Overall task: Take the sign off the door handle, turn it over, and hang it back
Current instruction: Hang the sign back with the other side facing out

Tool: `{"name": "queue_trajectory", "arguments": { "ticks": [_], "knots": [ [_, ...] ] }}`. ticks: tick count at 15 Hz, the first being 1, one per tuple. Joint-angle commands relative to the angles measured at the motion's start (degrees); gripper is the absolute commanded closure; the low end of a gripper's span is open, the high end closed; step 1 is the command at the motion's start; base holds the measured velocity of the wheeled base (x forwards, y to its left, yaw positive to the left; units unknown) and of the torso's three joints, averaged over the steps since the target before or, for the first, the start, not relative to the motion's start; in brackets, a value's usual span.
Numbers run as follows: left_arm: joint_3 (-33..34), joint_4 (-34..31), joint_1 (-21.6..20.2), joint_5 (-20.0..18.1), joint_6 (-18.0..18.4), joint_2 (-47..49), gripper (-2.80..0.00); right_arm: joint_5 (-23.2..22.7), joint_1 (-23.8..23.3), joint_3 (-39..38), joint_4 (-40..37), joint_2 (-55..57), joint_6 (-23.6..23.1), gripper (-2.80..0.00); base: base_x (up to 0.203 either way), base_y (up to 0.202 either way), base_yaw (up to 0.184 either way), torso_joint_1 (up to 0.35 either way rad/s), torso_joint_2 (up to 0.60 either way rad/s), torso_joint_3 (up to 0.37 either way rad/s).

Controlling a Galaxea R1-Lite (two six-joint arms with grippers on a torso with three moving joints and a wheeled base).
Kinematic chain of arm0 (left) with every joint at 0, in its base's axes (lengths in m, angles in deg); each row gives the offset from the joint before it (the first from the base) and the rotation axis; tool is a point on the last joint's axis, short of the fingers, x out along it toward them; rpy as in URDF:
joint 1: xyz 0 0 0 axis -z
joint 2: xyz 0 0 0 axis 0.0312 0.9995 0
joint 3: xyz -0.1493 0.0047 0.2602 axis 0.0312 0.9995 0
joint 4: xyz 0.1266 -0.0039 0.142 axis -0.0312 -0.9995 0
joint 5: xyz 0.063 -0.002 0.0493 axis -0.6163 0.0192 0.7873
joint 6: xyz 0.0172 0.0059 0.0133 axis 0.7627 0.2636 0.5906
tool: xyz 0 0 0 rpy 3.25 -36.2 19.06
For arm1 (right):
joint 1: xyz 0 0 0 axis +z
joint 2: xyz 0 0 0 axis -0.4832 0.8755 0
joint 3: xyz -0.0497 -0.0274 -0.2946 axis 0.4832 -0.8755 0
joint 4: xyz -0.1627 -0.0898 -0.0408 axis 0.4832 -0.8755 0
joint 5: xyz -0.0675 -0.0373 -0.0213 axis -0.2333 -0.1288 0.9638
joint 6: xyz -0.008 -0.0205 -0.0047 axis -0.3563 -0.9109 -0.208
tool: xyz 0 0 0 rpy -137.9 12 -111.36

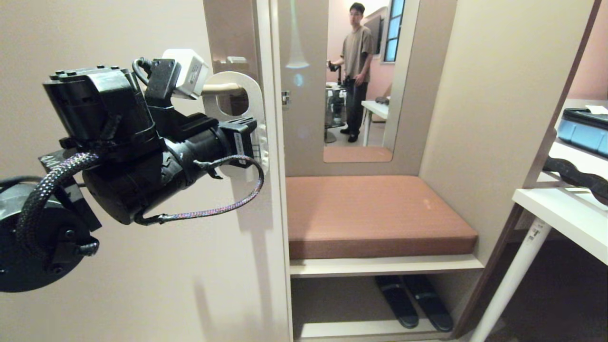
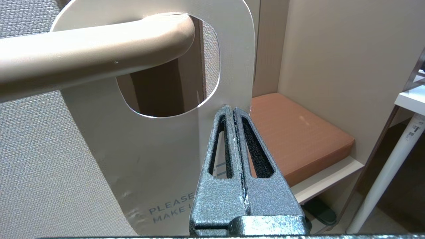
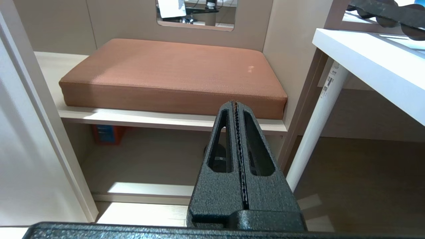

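Observation:
The sign [image 2: 149, 159] hangs with its big hole around the door handle [image 2: 99, 49], white side towards me and "PLEASE MAKE" legible low on the card. In the head view the sign [image 1: 254, 95] rings the cream handle [image 1: 223, 88] below the brownish plate [image 1: 230, 28]. My left gripper [image 2: 234, 108] is shut on nothing, its tips in front of the sign beside the hole's lower right, and no card shows in the seam between the fingers. From the head it shows as a black wrist reaching to the sign [image 1: 259, 142]. My right gripper [image 3: 235, 103] is shut on nothing and hangs low, facing the bench.
The door's edge [image 1: 273, 190] is just right of the handle. Beyond it are a brown bench cushion [image 1: 375, 209], black slippers [image 1: 413, 299] underneath and a mirror showing a standing person [image 1: 356, 71]. A white table [image 1: 565, 213] stands at the right.

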Motion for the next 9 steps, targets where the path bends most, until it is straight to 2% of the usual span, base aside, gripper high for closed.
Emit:
{"name": "queue_trajectory", "arguments": {
  "ticks": [1, 9],
  "knots": [
    [0.02, 0.22, 0.01, 0.09, -0.02, 0.09, 0.00, 0.00, 0.00, 0.00, 0.01, -0.02, -0.01, 0.00, 0.000, 0.000, 0.000, 0.000, 0.00, 0.000],
    [2.61, 0.05, 0.01, 0.27, 0.55, -3.77, 0.00, 0.00, 0.00, 0.00, 0.01, -0.02, -0.01, 0.00, 0.000, 0.000, 0.000, 0.000, 0.00, 0.000]
  ]
}}
